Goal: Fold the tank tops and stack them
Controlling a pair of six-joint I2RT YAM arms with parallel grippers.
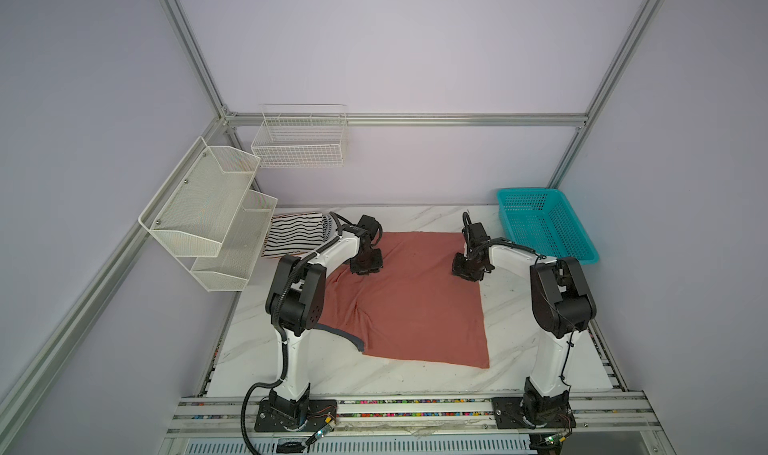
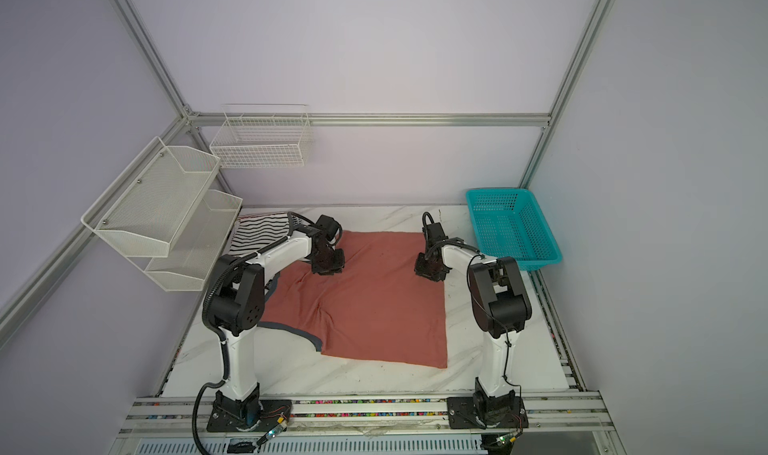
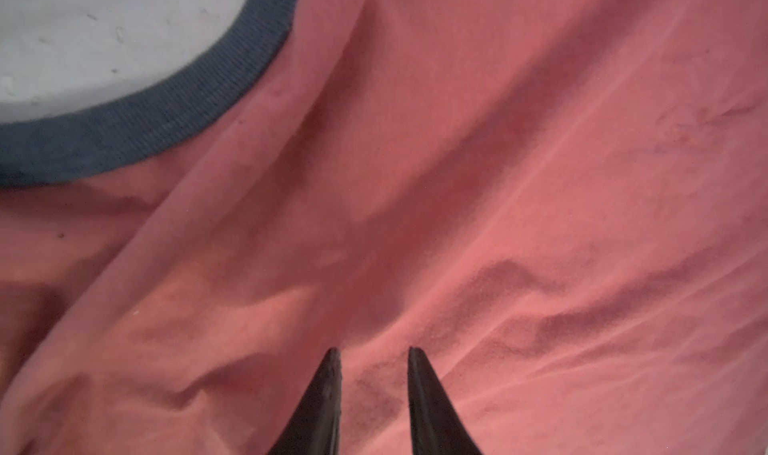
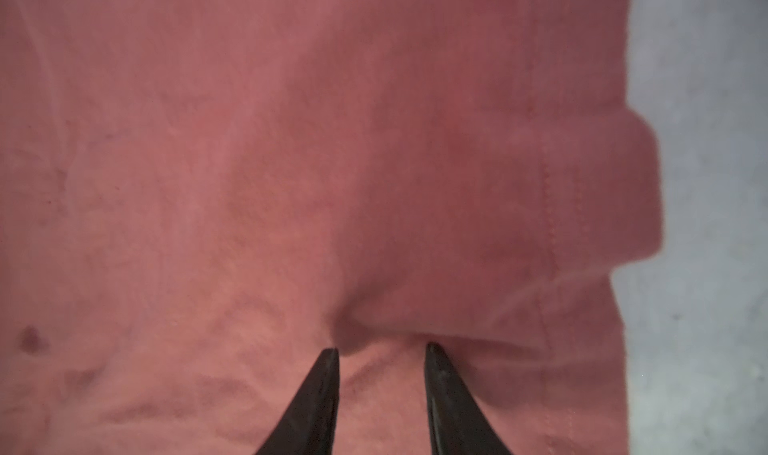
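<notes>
A salmon-red tank top (image 1: 415,307) (image 2: 374,307) lies spread over the middle of the marble table (image 1: 374,378), mostly flat, with creases running from its centre toward its near left corner, where a strip of grey-blue trim (image 1: 345,334) curls along the edge. Both arms reach over its far half. The left gripper (image 1: 365,266) (image 2: 328,263) points down onto the cloth near the far left corner; in the left wrist view its jaws (image 3: 374,351) stand a narrow way apart, with rumpled salmon cloth showing between the tips and the curved trim (image 3: 166,120) bordering bare tabletop further off. The right gripper (image 1: 467,271) (image 2: 430,271) is down at the far right edge of the same top; in the right wrist view its jaws (image 4: 382,349) are also narrowly parted, a little wider than the left ones, and the cloth puckers in a small dimple just at the tips, with the stitched hem (image 4: 552,224) and the pale table (image 4: 706,141) beside it. Neither claw seems to have lifted any cloth. At the far left corner of the table a white tank top with black stripes (image 1: 297,234) (image 2: 259,232) lies folded, partly under the white mesh shelf (image 1: 208,207). A turquoise perforated basket (image 1: 528,191) (image 2: 496,191) sits at the far right corner, well apart from the salmon top.
</notes>
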